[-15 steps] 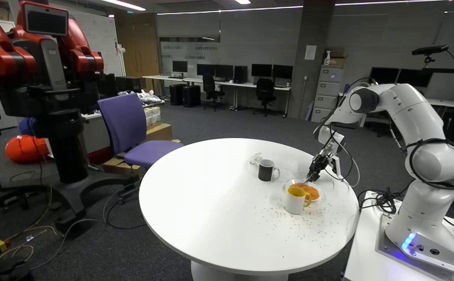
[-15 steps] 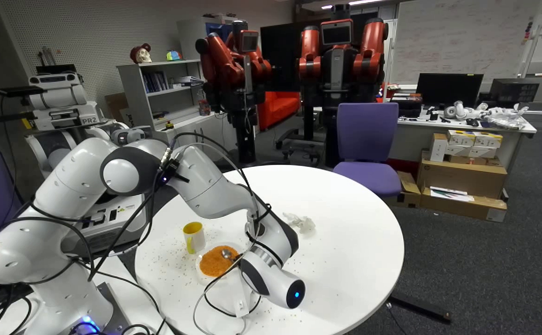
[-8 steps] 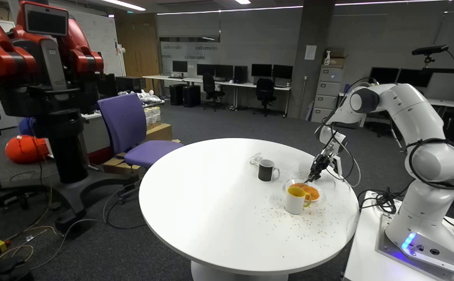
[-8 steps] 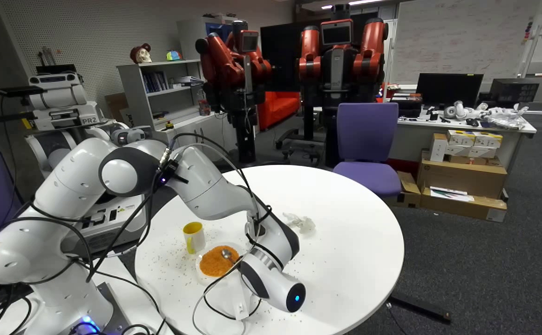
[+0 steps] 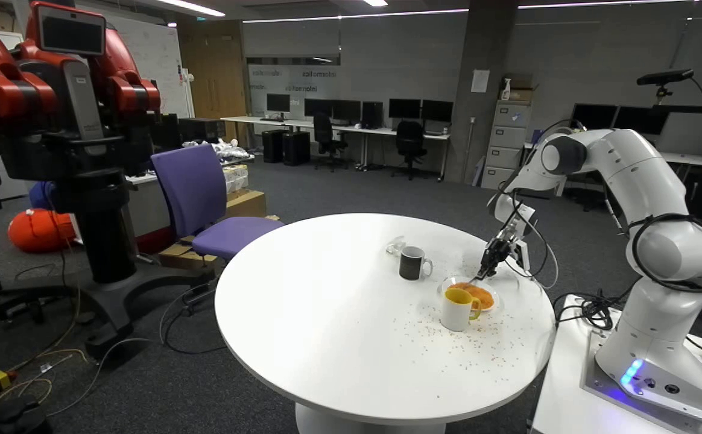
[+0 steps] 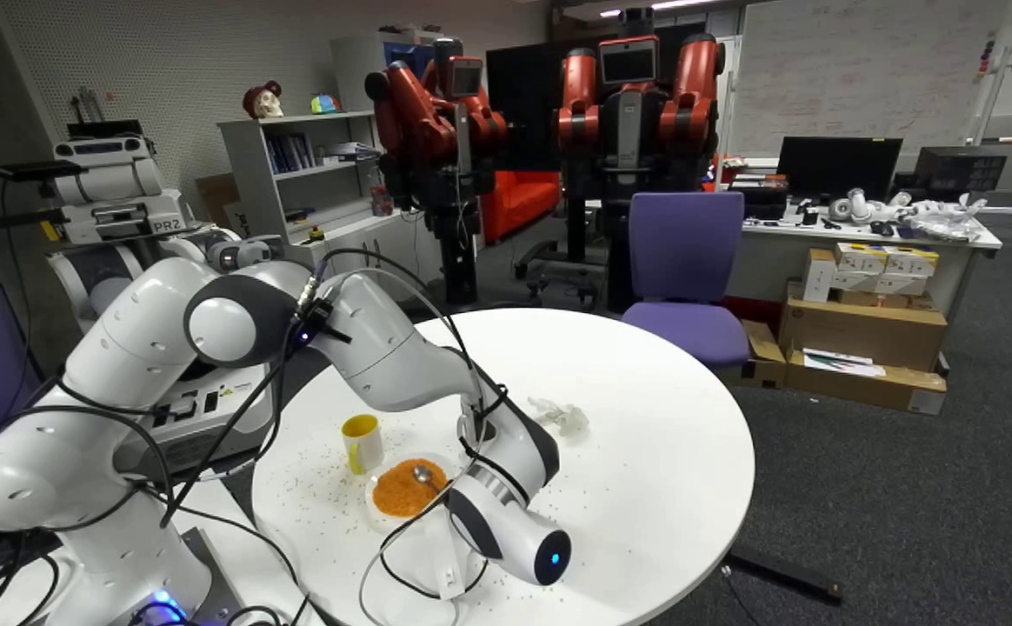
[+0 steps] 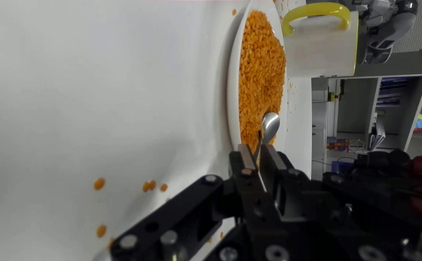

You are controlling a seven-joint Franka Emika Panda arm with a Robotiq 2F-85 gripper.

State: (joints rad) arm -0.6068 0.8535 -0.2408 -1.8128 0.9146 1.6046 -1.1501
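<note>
- The gripper points down at the edge of a dish. Its jaws stand close together, with the handle of a spoon in the narrow gap between them; I cannot tell whether they pinch it.
- The spoon has its bowl on the orange grains inside the dish, toward the gripper's end of the heap, and its handle slopes up to the jaws.
- The dish is white, round and shallow, flat on the table, the grains covering most of its inside.
- Loose grains are strewn over the table around the dish, a few near the gripper.
- The yellow mug, white outside, yellow inside and on the handle, stands upright just beside the dish; in an exterior view it hides part of the rim.
- The black mug, pale at the top and handle, stands upright a little apart from the dish.
- The plastic, clear and crumpled, lies near the black mug.
- The arm, white and looped with dark cables, rises from a stand beside the table and bends over it.
- A purple chair stands at the table's edge.
- Beyond, in an exterior view, are two red robots and a shelf.
</note>
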